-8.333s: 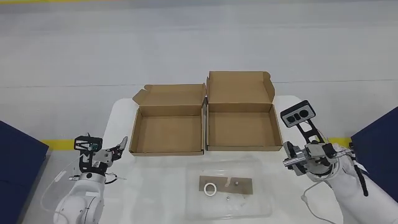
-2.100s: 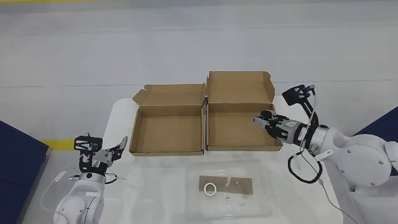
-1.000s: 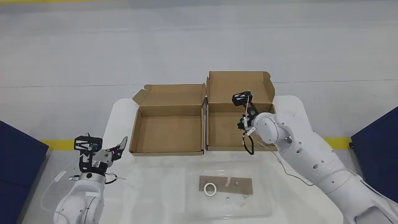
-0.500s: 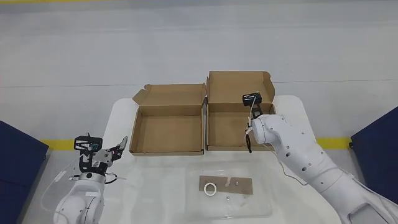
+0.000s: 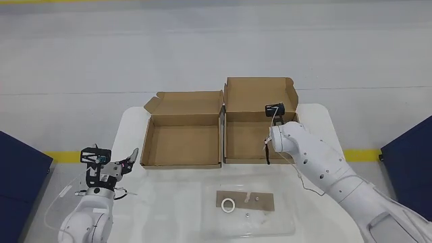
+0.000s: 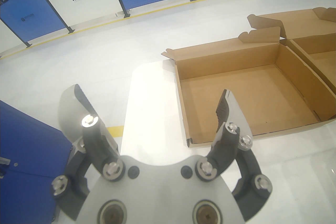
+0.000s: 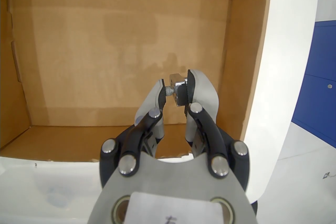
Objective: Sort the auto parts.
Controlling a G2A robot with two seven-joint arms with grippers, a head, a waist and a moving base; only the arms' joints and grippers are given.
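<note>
Small silver metal part (image 7: 178, 92), a square plate with a short stud, pinched between the jaws of the right gripper (image 7: 176, 89), over the floor of the right-hand brown cardboard box (image 7: 244, 51), near its outer side wall. Finer detail of the part hard to make out. In the top view, part and jaws covered by the white right arm (image 5: 310, 155), bent in across the near wall of that box, wrist tipped down into it. Left-hand brown cardboard box (image 5: 182, 145) just beside, lid flap up at the back. Left gripper (image 6: 151, 99) near the table's left edge, apart from both boxes, jaws spread wide with nothing between. Nearer the robot on the white table (image 5: 169, 202), a clear plastic tray (image 5: 283, 224) holding a brown cardboard strip (image 5: 260, 201), a white ring (image 5: 229, 206) on its left end, and a few tiny pieces too small to tell.
</note>
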